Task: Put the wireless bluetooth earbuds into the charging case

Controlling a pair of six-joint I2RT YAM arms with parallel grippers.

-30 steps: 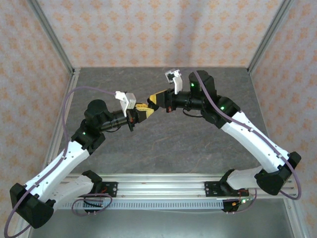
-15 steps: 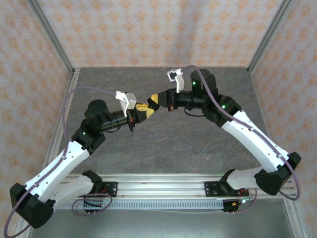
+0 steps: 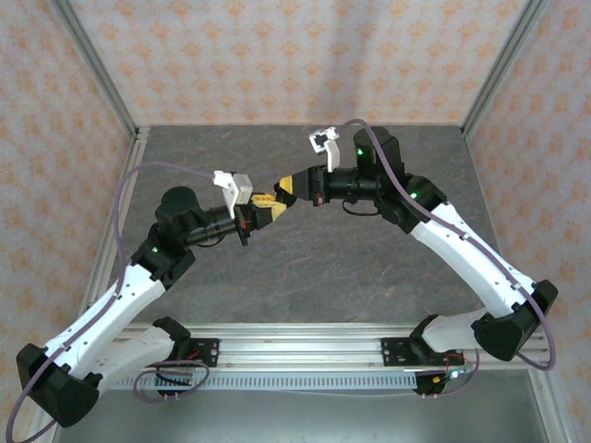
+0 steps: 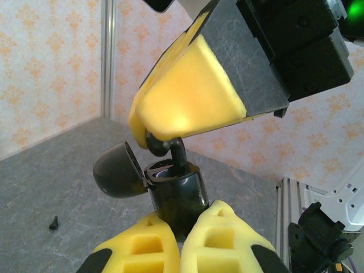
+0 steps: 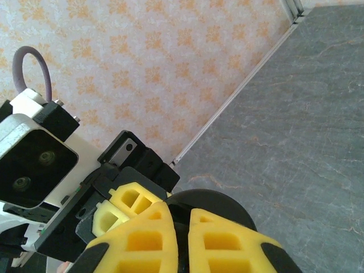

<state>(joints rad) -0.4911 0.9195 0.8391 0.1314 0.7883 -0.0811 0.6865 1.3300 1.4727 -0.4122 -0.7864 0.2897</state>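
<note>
**Seating a black earbud, both arms meeting above the table.** The step in hand appears to be the final press of the black earbud into the charging case.

- **Alignment:** The stem should be lining up with its socket before any downward push. A tilted stem is likely to be jamming on the rim or levering the case out of the grip.
- **Force:** The push should be travelling straight along the case's long axis, slowly. The holding arm should be bracing rather than giving way.
- **Release:** The jaws should be opening only once the bud is sitting flush.
- **Clearance:** The open lid, hanging to one side of the case mouth, should be staying clear of the descending finger.

The left gripper is clamping fully closed on the case body, which is standing upright just beyond its fingertips. The right gripper is pinching almost fully closed on the earbud's head. It is holding the bud directly above the case mouth, with the stem entering the opening.

A small black piece is lying on the table, well apart from both grippers and too small to identify
</note>
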